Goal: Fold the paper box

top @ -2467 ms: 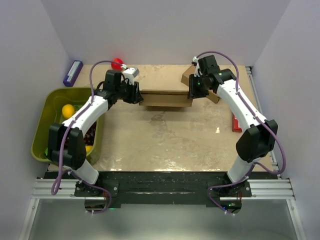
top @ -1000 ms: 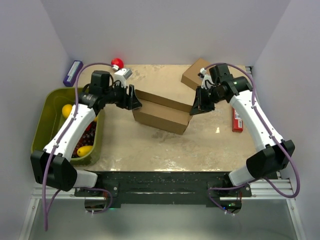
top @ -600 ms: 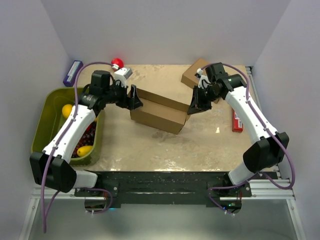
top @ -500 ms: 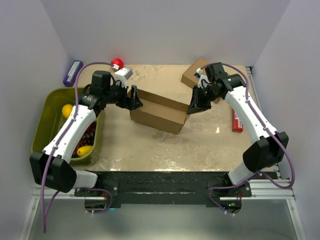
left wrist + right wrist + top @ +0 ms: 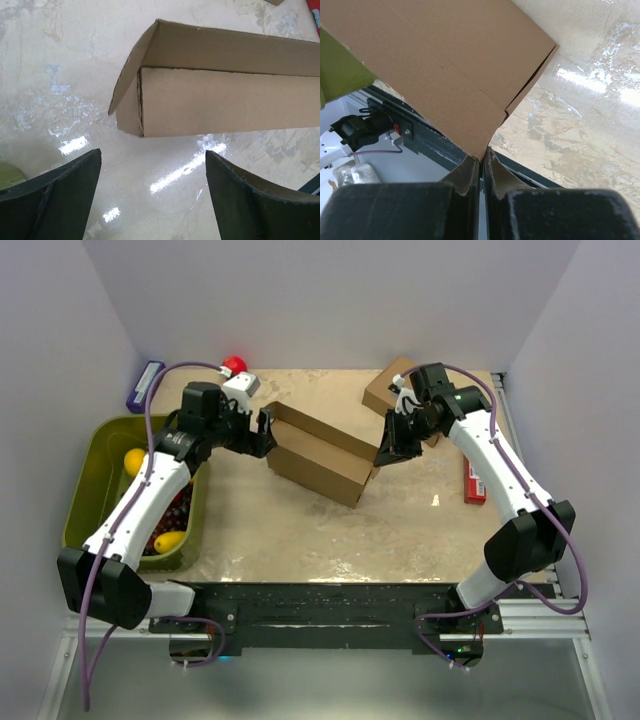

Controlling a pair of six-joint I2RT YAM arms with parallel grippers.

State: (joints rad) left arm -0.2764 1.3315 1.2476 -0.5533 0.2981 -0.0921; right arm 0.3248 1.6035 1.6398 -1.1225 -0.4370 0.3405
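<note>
Brown corrugated cardboard takes up the middle of the table: the paper box (image 5: 318,452) lies as a long shallow carton between the two grippers. Its long axis runs diagonally from the left gripper (image 5: 263,432) to the right gripper (image 5: 384,452), so each arm faces one short end. A second, finished carton (image 5: 392,390) sits beyond the right gripper, apart from the box. Only the right gripper is in contact. In its wrist view its fingers (image 5: 465,176) are pressed together on the lower corner of a cardboard panel, and the board spreads up and away from their tips. The left fingers (image 5: 55,192) stand wide apart and hold nothing. The box's short end sits just ahead of them, clear of both tips, and its lid flap (image 5: 131,75) is lifted and overhangs the end wall rather than being tucked in. I judge that the coming move turns on that loose end, straight ahead of the left fingers, while the right arm steadies the far end. From above, the right gripper covers its end of the box, and its own camera shows mostly a creased, folded panel, so I cannot tell whether the flaps there are tucked. The box's inside is in plain view from above.
</note>
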